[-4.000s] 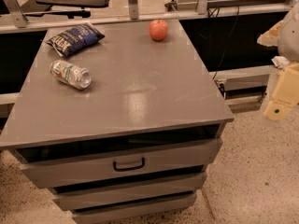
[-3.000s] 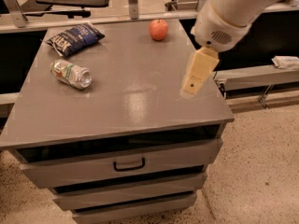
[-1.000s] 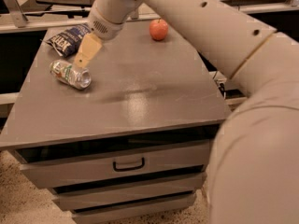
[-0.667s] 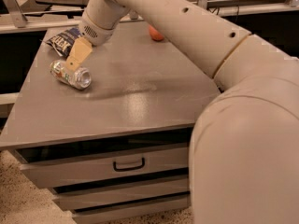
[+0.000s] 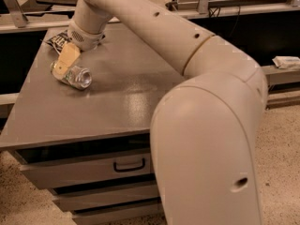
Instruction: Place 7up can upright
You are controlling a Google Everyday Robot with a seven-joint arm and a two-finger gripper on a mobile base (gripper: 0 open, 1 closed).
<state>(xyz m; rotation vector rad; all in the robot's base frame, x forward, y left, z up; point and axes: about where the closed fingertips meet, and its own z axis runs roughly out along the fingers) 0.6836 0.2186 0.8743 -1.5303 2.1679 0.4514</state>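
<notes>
The 7up can (image 5: pixel 75 76) lies on its side at the left of the grey cabinet top (image 5: pixel 122 97), its shiny end facing front right. My gripper (image 5: pixel 64 63) reaches in from the right across the top and sits over the can's back left end, touching or just above it. Its tan fingers (image 5: pixel 67 58) point down and to the left. My arm fills the right half of the view.
A dark blue chip bag (image 5: pixel 57 39) lies at the back left, partly behind my wrist. The red apple is hidden by my arm. The cabinet has drawers below with a handle (image 5: pixel 129 165). A rail and black panels run behind.
My arm swung from the right side across the cabinet top to the left, and the gripper came down onto the lying can. The can has not moved.
</notes>
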